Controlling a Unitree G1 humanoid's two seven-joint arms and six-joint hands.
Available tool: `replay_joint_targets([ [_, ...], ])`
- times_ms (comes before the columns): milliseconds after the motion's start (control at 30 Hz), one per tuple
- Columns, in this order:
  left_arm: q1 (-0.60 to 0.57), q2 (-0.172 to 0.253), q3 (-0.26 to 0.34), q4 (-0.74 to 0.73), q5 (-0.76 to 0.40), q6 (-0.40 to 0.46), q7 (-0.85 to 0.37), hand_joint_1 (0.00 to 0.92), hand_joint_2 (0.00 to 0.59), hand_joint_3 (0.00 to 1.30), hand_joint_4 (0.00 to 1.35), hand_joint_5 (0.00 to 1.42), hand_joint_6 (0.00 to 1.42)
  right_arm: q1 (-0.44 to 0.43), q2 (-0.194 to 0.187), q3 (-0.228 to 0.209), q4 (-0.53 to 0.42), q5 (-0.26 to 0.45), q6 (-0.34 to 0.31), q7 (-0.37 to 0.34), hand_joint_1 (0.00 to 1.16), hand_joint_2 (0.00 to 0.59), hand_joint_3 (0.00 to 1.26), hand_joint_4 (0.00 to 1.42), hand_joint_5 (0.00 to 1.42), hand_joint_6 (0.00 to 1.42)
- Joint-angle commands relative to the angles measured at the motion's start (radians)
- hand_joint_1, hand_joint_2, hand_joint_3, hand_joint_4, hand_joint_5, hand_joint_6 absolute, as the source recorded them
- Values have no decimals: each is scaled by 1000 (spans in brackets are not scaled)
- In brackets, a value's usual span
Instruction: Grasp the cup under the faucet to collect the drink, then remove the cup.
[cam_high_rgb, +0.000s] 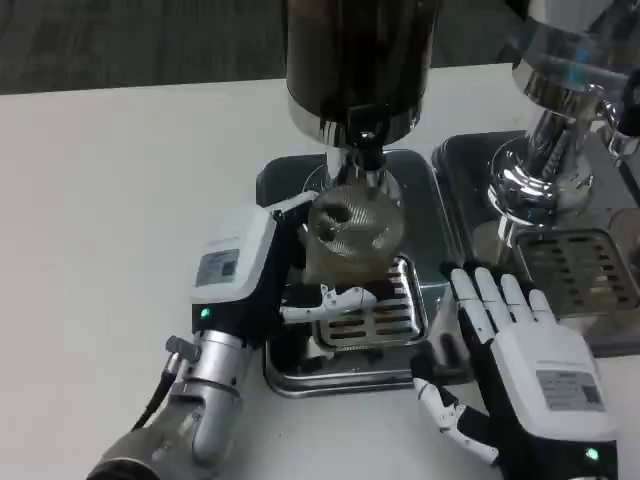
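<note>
Left hand (262, 262) wraps its fingers round the cup (352, 238), holding it right under the faucet (362, 152), so filling looks underway and removal is left; right hand (520, 355) rests spread, holding nothing.

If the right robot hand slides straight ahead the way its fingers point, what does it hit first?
Probably the second dispenser's drip tray, or its chrome base just beyond the right robot hand; depth is unclear.
</note>
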Motion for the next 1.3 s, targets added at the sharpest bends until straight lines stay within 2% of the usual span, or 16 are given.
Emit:
replay_joint_targets([
  [33, -48, -28, -30, 28, 13, 14, -18, 624, 26, 562, 708, 881, 1089, 14, 5, -7, -19, 0, 3, -17, 272, 433, 35, 0, 0, 0],
  [267, -40, -38, -48, 43, 17, 24, -33, 640, 23, 577, 726, 892, 1106, 21, 10, -14, -22, 2, 5, -20, 279, 433, 35, 0, 0, 0],
  [467, -20, -16, -58, 39, 23, 22, -18, 642, 13, 566, 718, 880, 1100, 17, 6, -16, -19, 4, 2, -16, 282, 436, 35, 0, 0, 0],
  [833, 6, 5, -34, 41, -5, 35, -10, 591, 9, 494, 638, 813, 977, 4, 3, -21, -8, 12, -7, -6, 286, 438, 35, 0, 0, 0],
  [933, 5, 3, -35, 41, -9, 38, -15, 483, 17, 431, 577, 780, 913, 4, 1, -25, -9, 14, -6, -6, 287, 438, 35, 0, 0, 0],
  [1033, 0, 1, -33, 45, -12, 47, -37, 313, 23, 354, 514, 714, 786, 6, 2, -28, -9, 16, -5, -7, 287, 438, 35, 0, 0, 0],
  [1133, 2, 5, -25, 37, -22, 30, -43, 208, 33, 275, 407, 633, 690, 5, 1, -27, -8, 17, -6, -7, 289, 441, 35, 0, 0, 0],
  [1300, 10, 16, 4, 26, -62, -11, -73, 68, 0, 229, 348, 582, 592, -5, 1, -31, 0, 26, -8, -8, 293, 445, 35, 0, 0, 0],
])
